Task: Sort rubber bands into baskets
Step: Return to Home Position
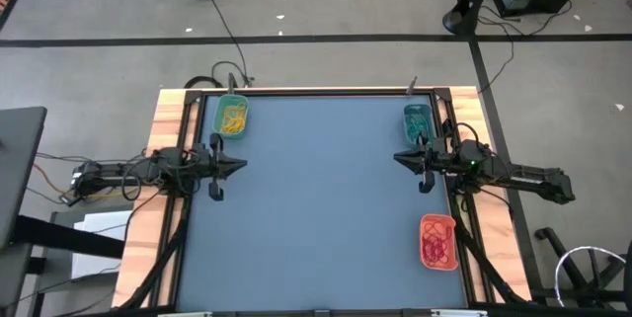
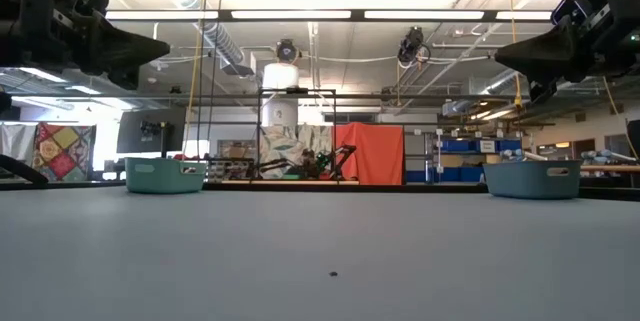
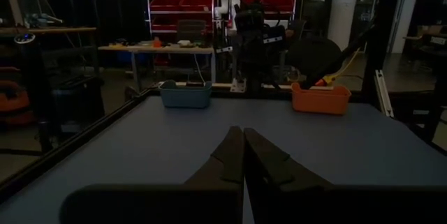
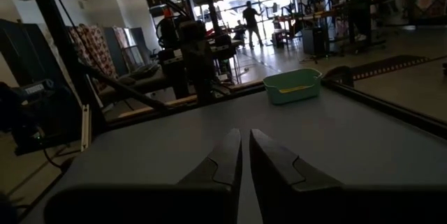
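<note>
The table (image 1: pixel 316 208) shows me no loose band on its blue mat, only a tiny dark speck in the low view that I cannot identify. Two arms sit at opposite edges. The left gripper (image 1: pixel 235 166) and right gripper (image 1: pixel 399 159) point inward, the left shut on nothing, the right slightly open and empty. I judge sorting finished and the homing step in hand, so next I need only settle both arms at rest.

I count three baskets:
- The green basket (image 1: pixel 217 119), beside the left arm, holds yellow bands (image 1: pixel 233 119).
- The teal basket (image 1: pixel 405 118) is beside the right arm, its contents unclear.
- The orange basket (image 1: pixel 424 243), farther along the right edge, holds red bands (image 1: pixel 436 246).

The tangles defy counting.
</note>
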